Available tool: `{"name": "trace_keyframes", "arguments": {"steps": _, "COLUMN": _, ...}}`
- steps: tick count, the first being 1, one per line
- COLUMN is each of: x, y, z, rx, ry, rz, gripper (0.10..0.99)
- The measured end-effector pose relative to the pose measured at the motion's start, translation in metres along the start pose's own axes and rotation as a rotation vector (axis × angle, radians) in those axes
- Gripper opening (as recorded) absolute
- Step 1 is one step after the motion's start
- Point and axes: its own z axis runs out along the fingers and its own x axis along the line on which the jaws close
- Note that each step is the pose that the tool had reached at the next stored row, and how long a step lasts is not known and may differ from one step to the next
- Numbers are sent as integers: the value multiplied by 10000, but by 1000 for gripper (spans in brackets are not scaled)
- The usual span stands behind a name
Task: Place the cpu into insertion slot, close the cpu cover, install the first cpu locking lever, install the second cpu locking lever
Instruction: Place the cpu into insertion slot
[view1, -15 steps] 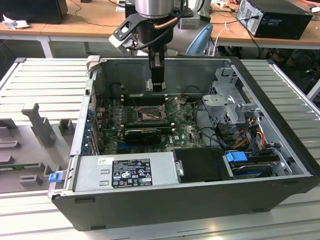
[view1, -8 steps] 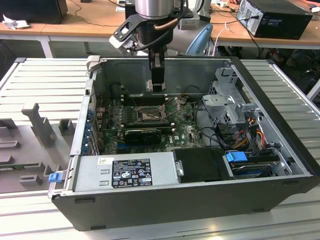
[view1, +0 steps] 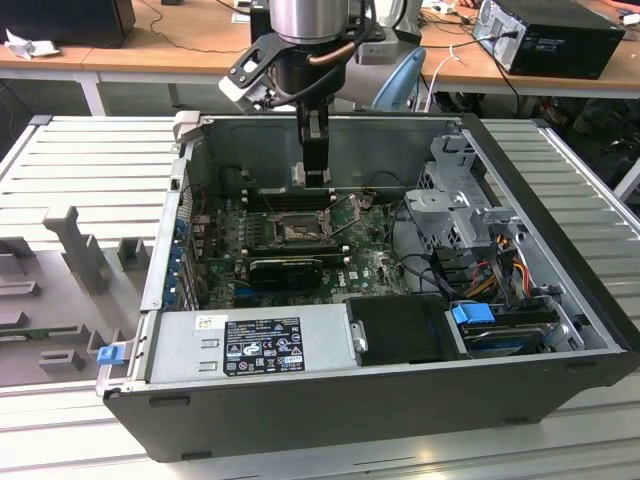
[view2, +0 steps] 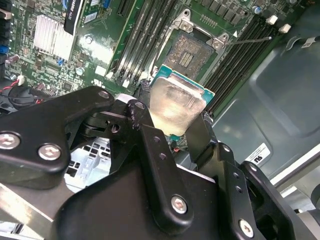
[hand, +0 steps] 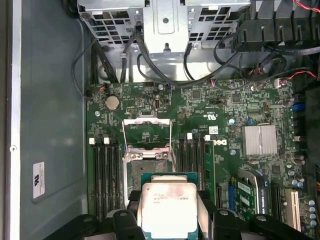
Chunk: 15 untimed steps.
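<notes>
Holding the small flat square silver-faced cpu (hand: 167, 210) clenched between its black fingers, the pincer (view1: 316, 165) hangs over the green circuit board (hand: 235, 110), close beside the square black metal-rimmed insertion slot (hand: 142, 170), whose brownish centre lies bare. The thin silvery square-framed cpu cover (hand: 146, 131) stands flipped open at the slot's edge, near the board's middle.
</notes>
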Motion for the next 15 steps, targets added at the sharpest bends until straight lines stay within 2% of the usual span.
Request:
{"name": "trace_keyframes", "arguments": {"steps": 6, "x": -1, "y": -2, "z": 26, "rx": 1, "ry": 8, "rz": -97, "gripper": 529}}
{"name": "trace_keyframes", "arguments": {"steps": 10, "x": -1, "y": -11, "z": 112, "rx": 10, "ry": 58, "rz": -558, "gripper": 529}}
{"name": "trace_keyframes", "arguments": {"steps": 15, "x": -4, "y": -22, "z": 247, "rx": 12, "ry": 66, "rz": -655, "gripper": 529}}
